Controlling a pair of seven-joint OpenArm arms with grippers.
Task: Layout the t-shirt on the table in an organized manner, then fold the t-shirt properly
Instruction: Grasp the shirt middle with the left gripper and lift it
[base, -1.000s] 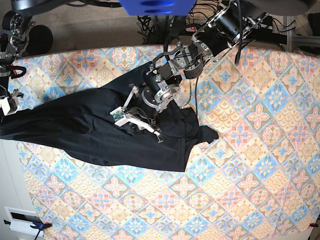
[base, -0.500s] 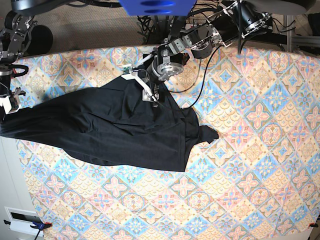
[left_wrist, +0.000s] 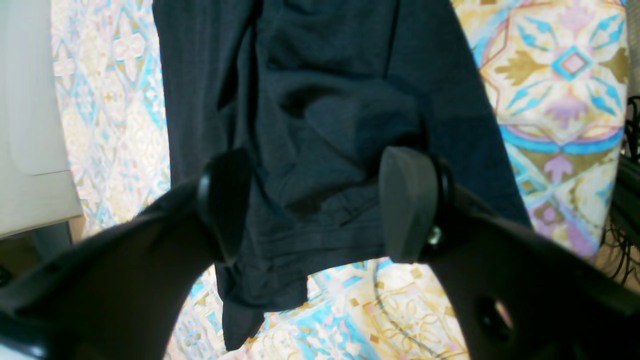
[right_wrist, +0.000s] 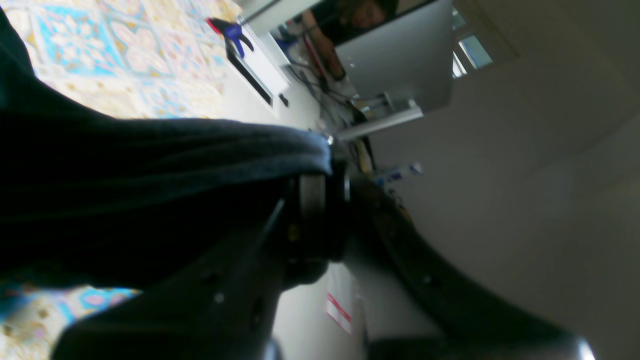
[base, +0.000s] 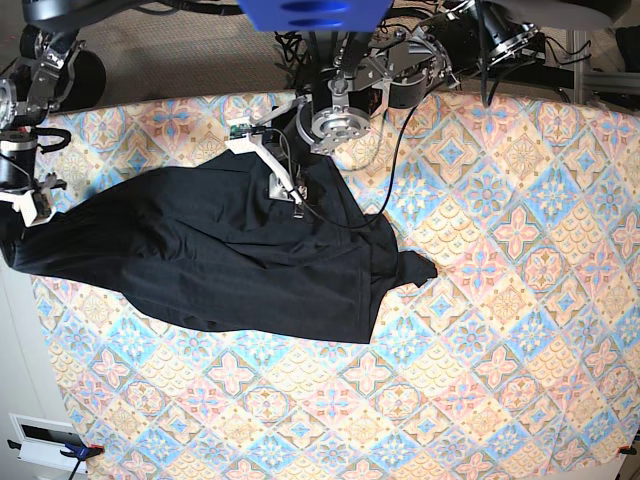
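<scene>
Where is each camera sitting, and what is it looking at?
Base: up high, looking down on the table, the t-shirt and both arms.
Left wrist: on the left arm, looking down past the open left gripper at the t-shirt.
Right wrist: on the right arm at the table's edge, looking sideways; the right gripper pinches the shirt.
All three views show the black shirt.

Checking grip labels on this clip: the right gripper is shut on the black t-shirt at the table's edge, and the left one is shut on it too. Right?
Not quite. The left gripper is open: the left wrist view shows its fingers spread apart over the t-shirt, holding nothing. The right gripper is indeed shut on the t-shirt.
</scene>
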